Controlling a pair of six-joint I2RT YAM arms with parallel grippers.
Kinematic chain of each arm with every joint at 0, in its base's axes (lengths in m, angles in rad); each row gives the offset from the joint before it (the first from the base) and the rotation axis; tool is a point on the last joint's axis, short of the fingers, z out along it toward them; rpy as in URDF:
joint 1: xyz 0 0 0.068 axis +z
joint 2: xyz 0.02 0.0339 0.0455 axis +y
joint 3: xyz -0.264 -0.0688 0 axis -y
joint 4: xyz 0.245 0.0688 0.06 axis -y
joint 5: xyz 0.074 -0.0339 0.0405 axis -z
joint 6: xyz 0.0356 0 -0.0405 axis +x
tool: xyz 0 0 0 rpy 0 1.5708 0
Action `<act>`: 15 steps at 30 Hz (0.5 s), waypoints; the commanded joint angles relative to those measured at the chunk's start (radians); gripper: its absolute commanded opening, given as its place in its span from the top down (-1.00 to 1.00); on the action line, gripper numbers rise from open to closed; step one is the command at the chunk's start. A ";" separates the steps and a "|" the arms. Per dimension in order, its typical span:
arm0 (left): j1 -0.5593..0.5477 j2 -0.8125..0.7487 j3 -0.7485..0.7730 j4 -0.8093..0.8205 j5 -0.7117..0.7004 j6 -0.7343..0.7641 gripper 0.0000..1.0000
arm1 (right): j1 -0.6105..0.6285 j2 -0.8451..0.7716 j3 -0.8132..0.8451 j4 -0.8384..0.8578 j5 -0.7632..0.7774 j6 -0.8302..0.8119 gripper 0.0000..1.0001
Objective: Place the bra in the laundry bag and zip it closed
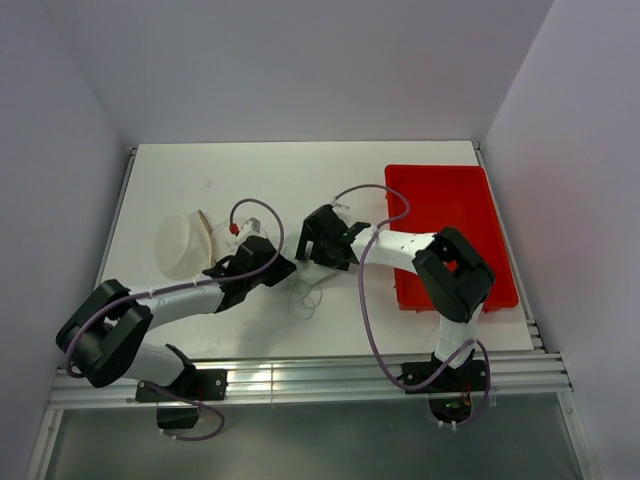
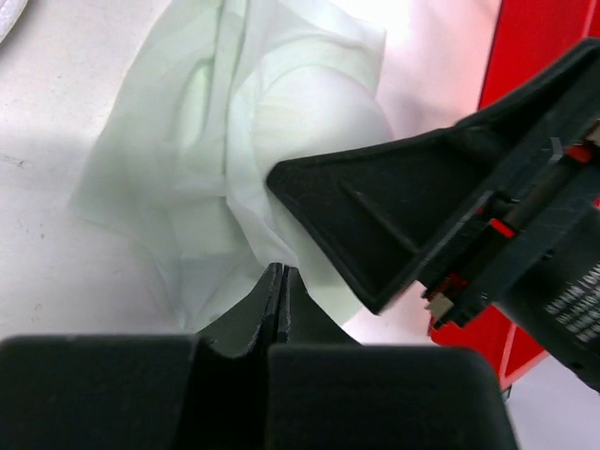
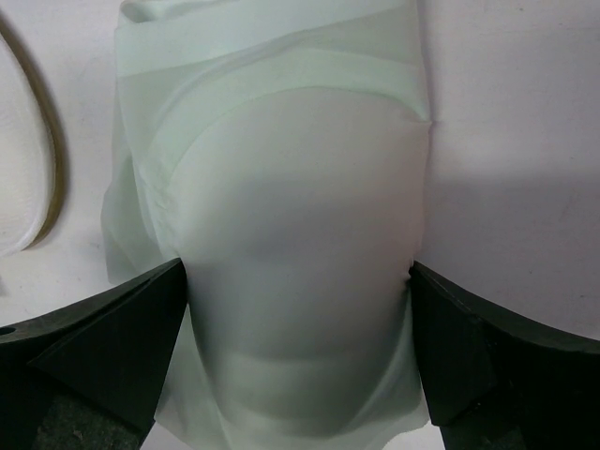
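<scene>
The white bra (image 1: 303,274) lies bunched on the table between my two grippers, its thin straps (image 1: 305,300) trailing toward the near edge. My left gripper (image 2: 279,272) is shut, and the folds of the bra (image 2: 234,141) run into its tips. My right gripper (image 3: 295,272) is open and straddles a rounded cup of the bra (image 3: 300,216), with a finger against each side. One right finger (image 2: 375,225) shows in the left wrist view, pressed on that cup. The cream laundry bag (image 1: 185,243) sits left of the left gripper (image 1: 283,268), apart from the bra.
A red plastic tray (image 1: 450,200) stands at the right of the table, under the right arm's elbow. The laundry bag's tan rim (image 3: 52,159) shows at the left edge of the right wrist view. Purple cables loop over both arms.
</scene>
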 commanded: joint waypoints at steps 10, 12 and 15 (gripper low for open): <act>-0.005 -0.124 -0.056 -0.009 0.011 -0.004 0.36 | -0.010 -0.014 0.000 0.010 0.011 0.008 -1.00; -0.004 -0.127 -0.062 0.003 0.014 -0.003 0.24 | -0.010 -0.013 0.005 0.007 0.011 0.006 -1.00; -0.004 -0.113 -0.058 0.010 0.024 -0.001 0.20 | -0.010 -0.013 0.007 0.004 0.011 0.006 -1.00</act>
